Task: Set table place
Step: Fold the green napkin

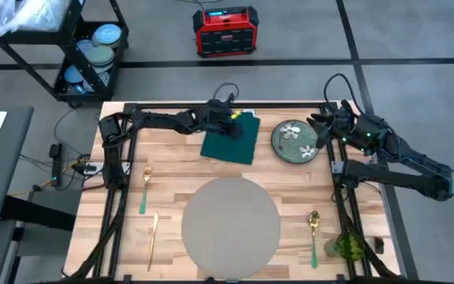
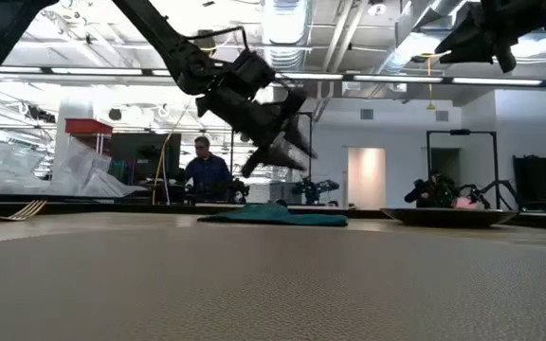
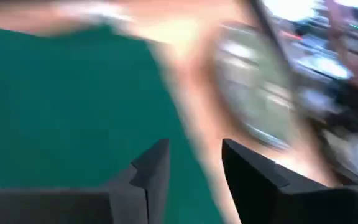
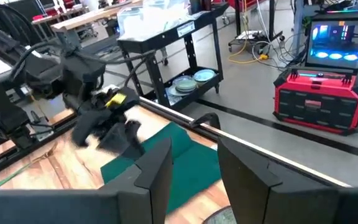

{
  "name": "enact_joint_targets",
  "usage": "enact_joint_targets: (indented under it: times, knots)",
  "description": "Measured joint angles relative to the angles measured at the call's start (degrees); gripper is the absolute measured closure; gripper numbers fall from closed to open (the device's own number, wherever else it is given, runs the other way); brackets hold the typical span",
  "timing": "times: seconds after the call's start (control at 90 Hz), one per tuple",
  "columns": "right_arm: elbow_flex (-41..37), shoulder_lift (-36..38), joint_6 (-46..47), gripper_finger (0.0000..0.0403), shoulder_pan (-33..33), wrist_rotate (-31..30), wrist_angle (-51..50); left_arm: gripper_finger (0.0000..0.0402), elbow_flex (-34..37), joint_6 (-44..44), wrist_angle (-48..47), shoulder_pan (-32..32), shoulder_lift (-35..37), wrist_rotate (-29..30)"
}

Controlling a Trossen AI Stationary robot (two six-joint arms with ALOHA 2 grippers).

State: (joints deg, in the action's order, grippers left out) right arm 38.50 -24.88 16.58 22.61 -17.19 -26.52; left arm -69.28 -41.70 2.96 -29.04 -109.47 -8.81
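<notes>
The table (image 1: 172,185) has a light butcher-block top of jointed wooden planks on a black metal frame. The place (image 1: 230,218), a large, flat, round grey placemat with a fine matte grain, lies at the near middle of the tabletop, bare.

Behind it lies a dark green rectangular cloth napkin (image 1: 231,139), flat and slightly skewed. Just to its right sits a round grey-green plate (image 1: 295,143) with a pale flower pattern.

A green-handled fork (image 1: 145,188) and a gold knife (image 1: 154,234) lie left of the placemat. A gold spoon with a green handle (image 1: 314,233) lies to its right, beside a green glass (image 1: 350,246).

The left gripper (image 1: 235,116) hangs above the napkin's far edge, fingers parted, holding nothing. The right gripper (image 1: 318,126) is raised beside the plate, fingers parted and empty.
</notes>
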Motion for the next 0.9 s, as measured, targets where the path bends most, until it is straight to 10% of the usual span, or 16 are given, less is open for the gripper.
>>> enact_joint_targets:
  times: [0.433, 0.9]
  knots:
    - [0.0, 0.0, 0.0, 0.0284, 0.0, 0.8, -0.5, 0.0267, -2.3, 12.3, -36.4, -10.1, 0.8, 4.4]
    - [0.0, -0.2, 0.0, 0.0284, 0.0, 0.8, -0.5, 0.0267, -4.1, 13.9, -33.2, -4.4, 0.8, 11.7]
